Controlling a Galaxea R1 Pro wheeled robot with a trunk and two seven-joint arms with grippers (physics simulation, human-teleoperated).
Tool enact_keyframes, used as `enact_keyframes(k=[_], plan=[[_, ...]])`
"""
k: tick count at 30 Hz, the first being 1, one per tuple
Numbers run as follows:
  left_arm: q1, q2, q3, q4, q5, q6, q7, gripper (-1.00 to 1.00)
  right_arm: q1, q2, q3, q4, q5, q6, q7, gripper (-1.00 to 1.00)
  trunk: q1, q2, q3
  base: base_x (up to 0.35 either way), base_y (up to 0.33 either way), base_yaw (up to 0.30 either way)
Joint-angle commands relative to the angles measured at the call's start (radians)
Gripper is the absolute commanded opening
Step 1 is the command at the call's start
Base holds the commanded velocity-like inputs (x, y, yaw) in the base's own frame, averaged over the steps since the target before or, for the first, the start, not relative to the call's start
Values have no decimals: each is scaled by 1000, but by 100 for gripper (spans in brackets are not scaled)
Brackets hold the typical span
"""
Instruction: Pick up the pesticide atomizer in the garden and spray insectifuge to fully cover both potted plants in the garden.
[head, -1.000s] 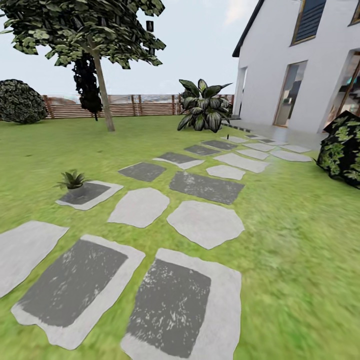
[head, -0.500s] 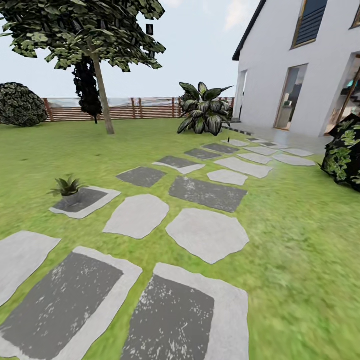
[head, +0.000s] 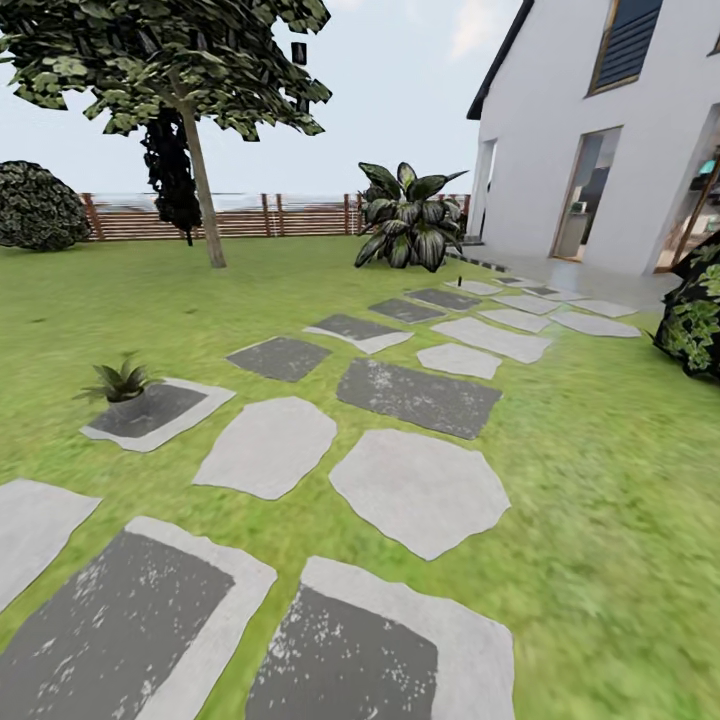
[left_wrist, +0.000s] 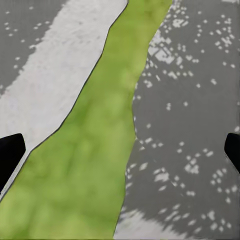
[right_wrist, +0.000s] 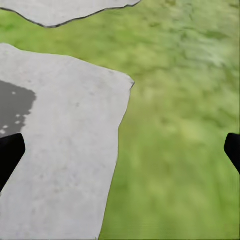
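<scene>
**Crossing the lawn, atomizer not yet found**

We are rolling over the stepping stones (head: 415, 490) with one potted plant (head: 118, 381) ahead to our left, on a dark slab's edge. We cannot make out the pesticide atomizer. Both the left end effector (left_wrist: 120, 150) and right end effector (right_wrist: 120, 150) hang wide open, empty. We should steer gently and scan the grass near the plant.

A green lawn (head: 600, 480) is crossed by grey stepping stones (head: 418, 488) leading toward a white house (head: 560, 130) with tall glass doors (head: 585, 195). A brown slatted fence (head: 270, 215) runs along the far edge behind a leafy tree (head: 170, 60), a round bush (head: 40, 205) and a big striped-leaf plant (head: 410, 215). The sky is pale and hazy.
</scene>
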Motion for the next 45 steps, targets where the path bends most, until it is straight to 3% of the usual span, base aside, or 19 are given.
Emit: enact_keyframes(k=[1,45], plan=[[-1,0,2,1,1,-3,0,100,-1,1,-1,0,-1,-3,-1,100,0,0,-1,333,0,0],[-1,0,2,1,1,-3,0,100,-1,3,-2,0,-2,-2,-1,100,0,0,-63,333,0,0]])
